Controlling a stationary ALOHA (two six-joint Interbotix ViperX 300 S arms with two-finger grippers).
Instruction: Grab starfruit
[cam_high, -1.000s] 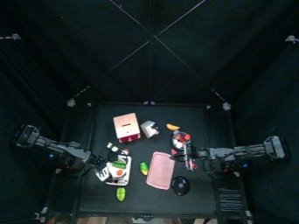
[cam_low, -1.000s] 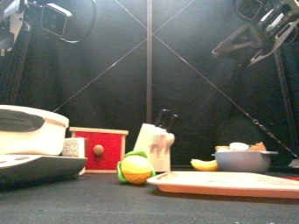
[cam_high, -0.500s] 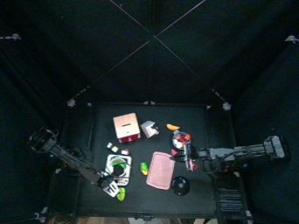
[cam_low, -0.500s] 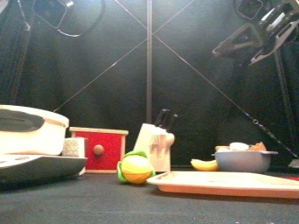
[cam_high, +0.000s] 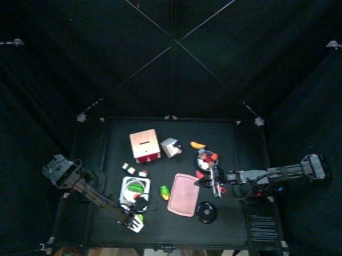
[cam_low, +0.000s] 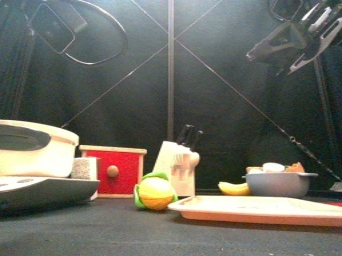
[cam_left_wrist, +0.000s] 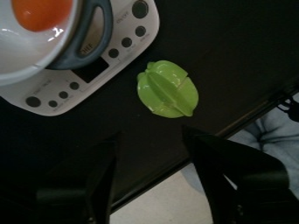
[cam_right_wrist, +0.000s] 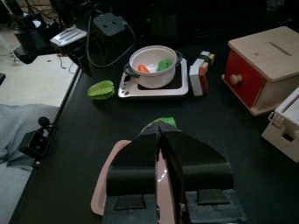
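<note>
The starfruit (cam_left_wrist: 170, 88) is green and ribbed and lies on the black table beside a white toy stove with a pot (cam_left_wrist: 59, 35). My left gripper (cam_left_wrist: 163, 175) is open and empty and hangs above the starfruit, apart from it. In the top view it is at the table's front left (cam_high: 131, 212). The starfruit also shows in the right wrist view (cam_right_wrist: 101, 89). My right gripper (cam_right_wrist: 163, 162) is shut and empty over the pink cutting board (cam_right_wrist: 117, 175), right of the middle in the top view (cam_high: 203, 180).
A red box (cam_high: 144, 146) and a knife block (cam_low: 177, 167) stand at the back. A grey bowl (cam_low: 278, 183) and a banana (cam_low: 234, 187) are at the right. A green and yellow fruit (cam_low: 154, 190) lies by the board. A black oval thing (cam_high: 206, 211) is at the front.
My left arm has swung toward the table's front left, and its gripper has moved from the toy stove toward the starfruit. The right arm has not moved.
</note>
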